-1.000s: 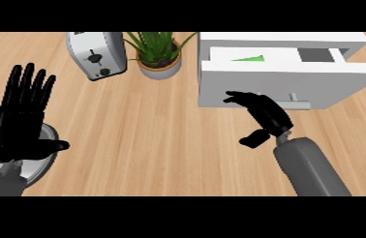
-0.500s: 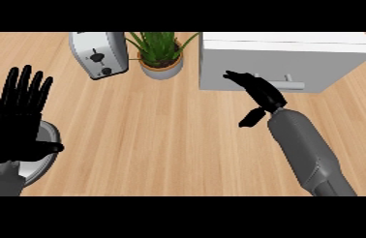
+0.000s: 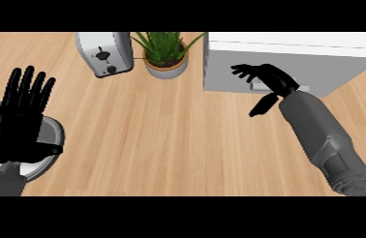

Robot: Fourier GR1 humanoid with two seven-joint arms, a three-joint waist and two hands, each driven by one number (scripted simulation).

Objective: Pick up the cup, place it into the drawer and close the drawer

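Presently, the shut drawer [image 3: 225,67] sat at 1 o'clock on the desk [image 3: 172,135]. The right robot hand [image 3: 268,77], fingers spread and holding nothing, lay over its front. The left robot hand [image 3: 25,111] rested open at 9 o'clock. The cup could not be seen.

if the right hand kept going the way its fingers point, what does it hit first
Probably the closed drawer front, which the right hand overlaps here; depth is unclear. Further along that line stands the potted plant.
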